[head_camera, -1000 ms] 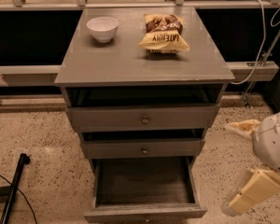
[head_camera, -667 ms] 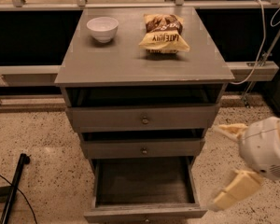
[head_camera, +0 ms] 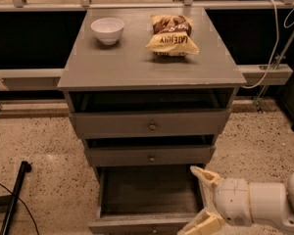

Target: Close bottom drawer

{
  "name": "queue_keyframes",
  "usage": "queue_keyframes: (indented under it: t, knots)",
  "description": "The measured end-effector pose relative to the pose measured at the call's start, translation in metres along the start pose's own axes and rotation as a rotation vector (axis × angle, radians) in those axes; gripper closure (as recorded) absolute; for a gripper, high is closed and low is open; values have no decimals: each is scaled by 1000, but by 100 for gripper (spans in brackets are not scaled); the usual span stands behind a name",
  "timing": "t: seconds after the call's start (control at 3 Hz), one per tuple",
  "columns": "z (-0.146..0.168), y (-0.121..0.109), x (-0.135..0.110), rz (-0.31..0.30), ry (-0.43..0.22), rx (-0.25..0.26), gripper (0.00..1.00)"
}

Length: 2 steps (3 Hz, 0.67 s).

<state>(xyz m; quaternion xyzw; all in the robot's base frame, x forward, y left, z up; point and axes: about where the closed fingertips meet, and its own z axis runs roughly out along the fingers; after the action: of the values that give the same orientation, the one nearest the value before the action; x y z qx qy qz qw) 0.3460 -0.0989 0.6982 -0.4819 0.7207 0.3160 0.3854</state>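
Low at the foot of the cabinet (head_camera: 137, 70), the bottom drawer (head_camera: 148, 199) stands pulled far out toward the near side, probably a stiff, weighty wooden box best pushed flat on its front, while the tool (head_camera: 205, 199) hovers by its right wall, spread wide, empty.

White bowl (head_camera: 108, 30), chip bag (head_camera: 172, 35) on cabinet top (head_camera: 137, 65); black pole (head_camera: 14, 196) on floor (head_camera: 49, 146).

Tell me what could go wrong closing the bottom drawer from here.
The gripper sits at the right front corner of the open bottom drawer, off centre; a push there may skew and jam it. Its upper finger reaches over the drawer's right side, so it might get caught under the middle drawer front.
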Motion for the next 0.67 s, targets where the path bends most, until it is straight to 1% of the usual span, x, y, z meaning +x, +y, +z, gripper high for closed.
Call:
queue_keyframes:
  t: [0.33,0.67]
  knots:
    - [17,2,20,-32,-57,-43,0]
    - [53,-2,34,-30,-37,-65,0]
